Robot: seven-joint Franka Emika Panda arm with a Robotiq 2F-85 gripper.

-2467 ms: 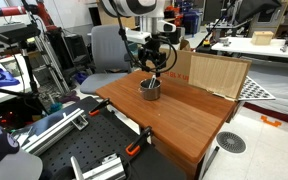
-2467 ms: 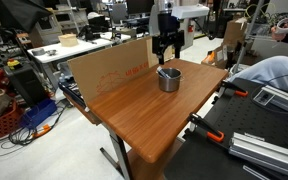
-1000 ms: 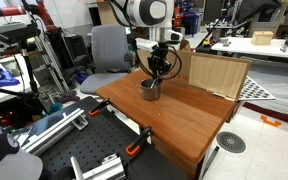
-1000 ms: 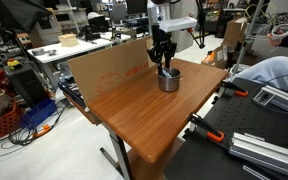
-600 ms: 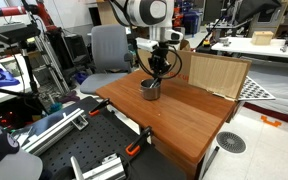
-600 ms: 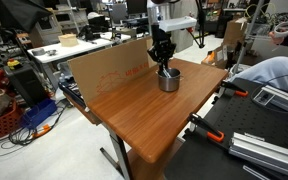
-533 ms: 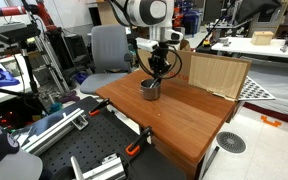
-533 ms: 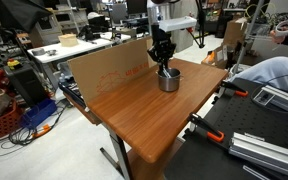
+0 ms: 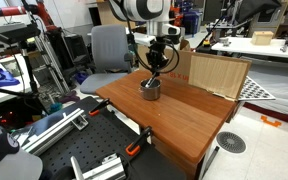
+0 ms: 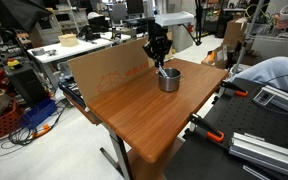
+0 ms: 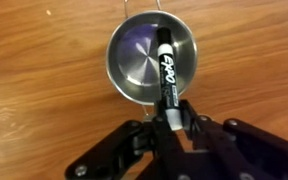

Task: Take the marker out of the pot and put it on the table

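One slim black marker pen with white lettering on its barrel [image 11: 166, 72] is the thing that matters, and the wrist view shows it pinched at its near end between the black fingers of the end effector [image 11: 172, 122]. Its long axis runs straight away from the fingers, up the picture, so that the far end hangs over the small round silver-grey metal pot [image 11: 152, 59] (whether the tip touches the bottom of the pot, I cannot tell). In both exterior views the end effector [image 9: 154, 68] [image 10: 162, 60] hangs just above the pot [image 9: 150, 90] [image 10: 169, 79], with the marker visible there as a slim stick running down into it. The pot stands on the smooth reddish-brown wooden surface [image 9: 184, 118] [image 10: 124, 120], near the end where a cardboard sheet [image 10: 104, 70] leans. As I judge it, the pen is gripped but not yet clear of the rim; the coming move calls for a lift along the marker's own axis, then a sideways carry to bare wood beside the pot.
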